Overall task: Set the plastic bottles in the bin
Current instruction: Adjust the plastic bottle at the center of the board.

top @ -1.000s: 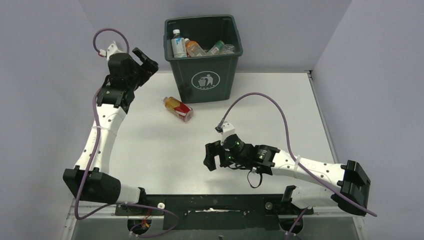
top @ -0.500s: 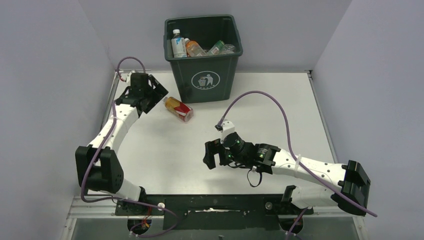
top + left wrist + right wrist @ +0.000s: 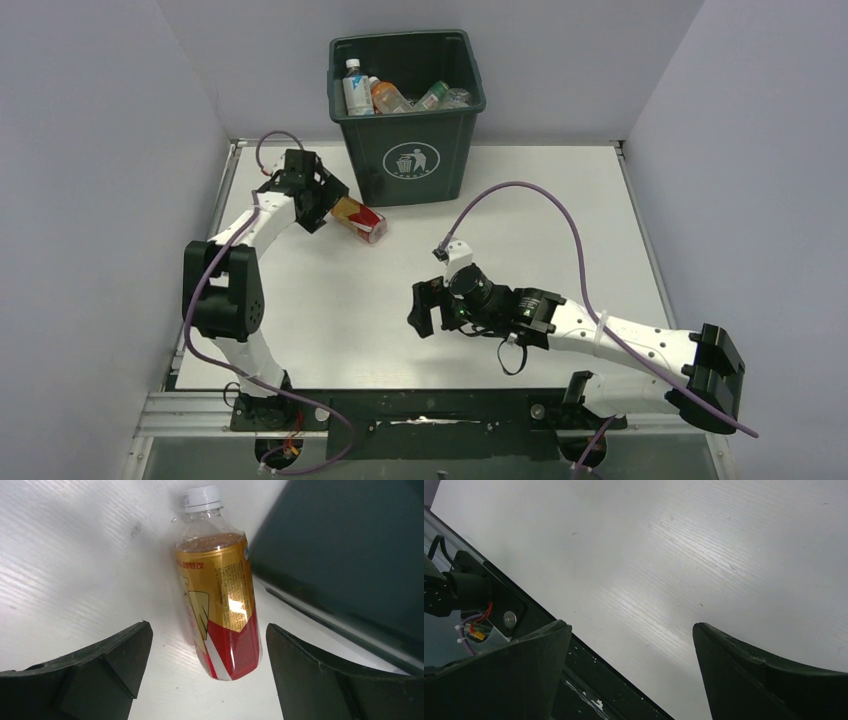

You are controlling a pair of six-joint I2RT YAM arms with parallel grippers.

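Left hand [image 3: 207,632] stands wide open and holds nothing, its matte black, wedge-shaped fingers [image 3: 107,665] low over the desk [image 3: 540,220], a white surface with fine ridged lines. One plastic bottle [image 3: 220,610] lies on its side in line with the gap between them, cap toward the hand, touching neither finger. It is clear, with a ribbed white cap, amber drink in the neck and a glossy gold-and-red label. It lies just beside the foot of the bin [image 3: 407,150], a smooth, dark green, tapered square tub with a white disposal symbol. Several other bottles [image 3: 385,97] lie jumbled inside the bin. Right hand [image 3: 418,310] is also spread wide and empty, over bare desk near the front edge, well apart from the lying bottle.
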